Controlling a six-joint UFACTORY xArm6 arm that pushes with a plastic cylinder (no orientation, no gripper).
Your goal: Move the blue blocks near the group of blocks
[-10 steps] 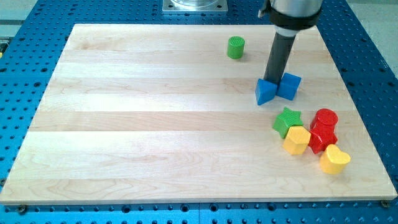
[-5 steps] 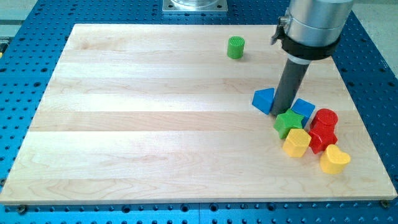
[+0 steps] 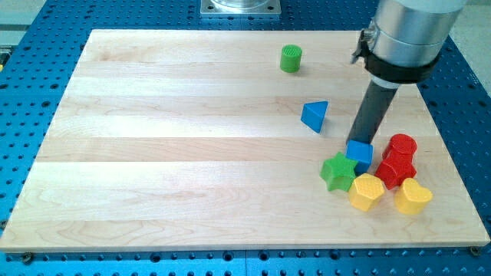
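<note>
My tip [image 3: 360,141] rests on the board at the upper edge of a blue cube [image 3: 359,152], touching it. The blue cube sits inside the group at the view's lower right, between a green star [image 3: 338,172] and two red blocks [image 3: 399,161]. A yellow hexagon block [image 3: 367,192] and a yellow heart-shaped block [image 3: 413,196] lie just below. A blue triangular block [image 3: 314,116] lies apart, up and to the left of my tip.
A green cylinder [image 3: 290,58] stands alone near the board's top edge. The wooden board [image 3: 153,153] lies on a blue perforated table. The arm's wide silver and black body [image 3: 406,34] hangs over the board's top right.
My tip moved down and right, pushing the blue cube into the group. The green star slid left and down. The blue triangular block shifted left and now lies apart from the tip.
</note>
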